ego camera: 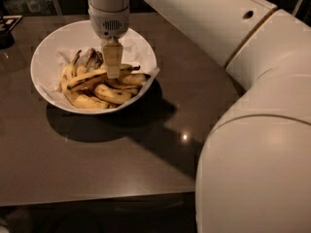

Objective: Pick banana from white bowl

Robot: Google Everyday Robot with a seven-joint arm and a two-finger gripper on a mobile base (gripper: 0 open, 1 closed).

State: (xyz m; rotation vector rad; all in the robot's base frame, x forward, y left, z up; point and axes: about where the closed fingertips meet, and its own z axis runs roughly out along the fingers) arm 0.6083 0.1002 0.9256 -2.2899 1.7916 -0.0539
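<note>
The hand [112, 74] hangs over the white bowl [43, 57], tip at the banana [87, 80]; its grip cannot be told.

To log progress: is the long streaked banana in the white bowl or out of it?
In. The banana lies among other bananas inside the white bowl; the gripper hangs over its middle.

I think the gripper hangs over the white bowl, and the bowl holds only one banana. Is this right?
Not quite. The camera view shows the gripper hanging over the white bowl, but the bowl holds several bananas, not only one.
</note>
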